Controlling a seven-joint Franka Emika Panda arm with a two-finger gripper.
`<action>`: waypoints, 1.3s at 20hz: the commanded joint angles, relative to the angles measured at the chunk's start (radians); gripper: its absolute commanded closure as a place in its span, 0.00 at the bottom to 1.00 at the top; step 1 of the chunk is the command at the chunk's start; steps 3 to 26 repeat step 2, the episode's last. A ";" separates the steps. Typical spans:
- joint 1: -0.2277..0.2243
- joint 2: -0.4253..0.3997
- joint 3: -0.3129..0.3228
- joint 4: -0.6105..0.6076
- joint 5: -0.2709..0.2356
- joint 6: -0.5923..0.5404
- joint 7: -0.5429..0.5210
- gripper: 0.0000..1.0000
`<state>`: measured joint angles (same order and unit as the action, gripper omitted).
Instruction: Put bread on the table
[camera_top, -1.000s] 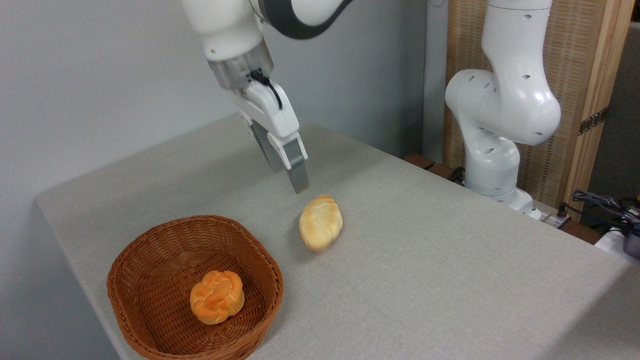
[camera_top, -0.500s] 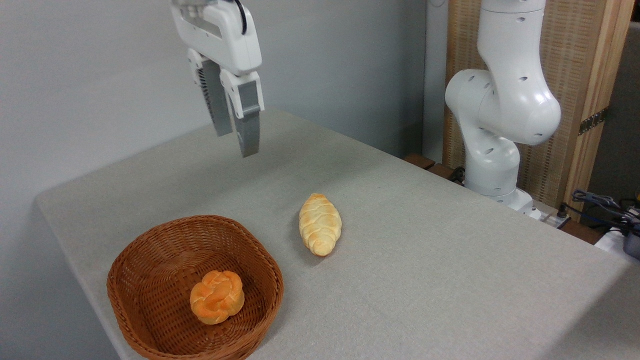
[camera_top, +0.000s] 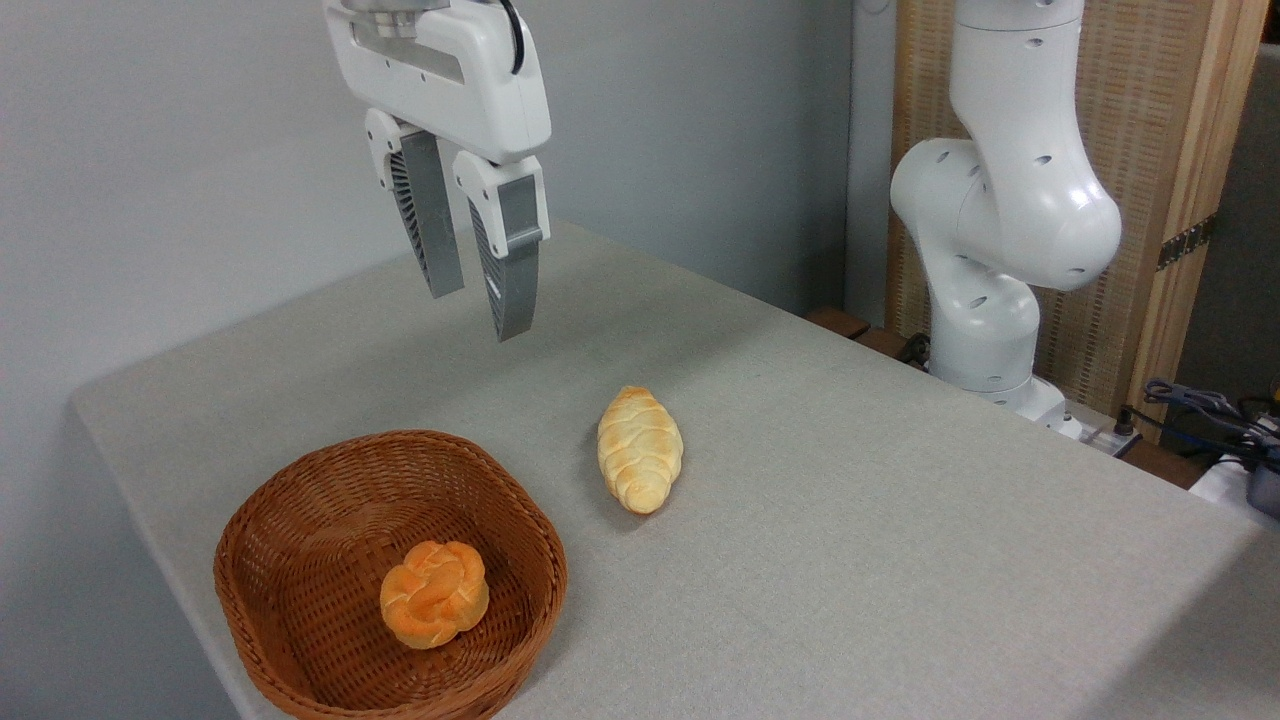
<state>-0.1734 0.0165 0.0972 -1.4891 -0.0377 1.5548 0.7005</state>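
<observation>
The bread (camera_top: 640, 449), a long pale-golden braided loaf with toasted patches, lies flat on the grey-beige table (camera_top: 850, 520) near its middle, just right of the basket. My gripper (camera_top: 480, 312) hangs high above the table, up and to the left of the loaf and well apart from it. Its two grey fingers point down with a gap between them and nothing held, so it is open.
A brown wicker basket (camera_top: 300, 530) sits at the table's front left with a small round orange knotted bun (camera_top: 434, 593) inside. The arm's white base (camera_top: 990, 270) stands behind the table's right edge, with cables (camera_top: 1200, 405) at far right.
The gripper rose from just above the loaf and swung left, then turned to face the camera. The loaf, blurred a second ago, has settled and lies still.
</observation>
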 joint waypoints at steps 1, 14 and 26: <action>-0.021 0.003 0.021 0.001 -0.011 -0.024 -0.003 0.00; -0.021 0.003 0.021 0.001 -0.011 -0.024 -0.003 0.00; -0.021 0.003 0.021 0.001 -0.011 -0.024 -0.003 0.00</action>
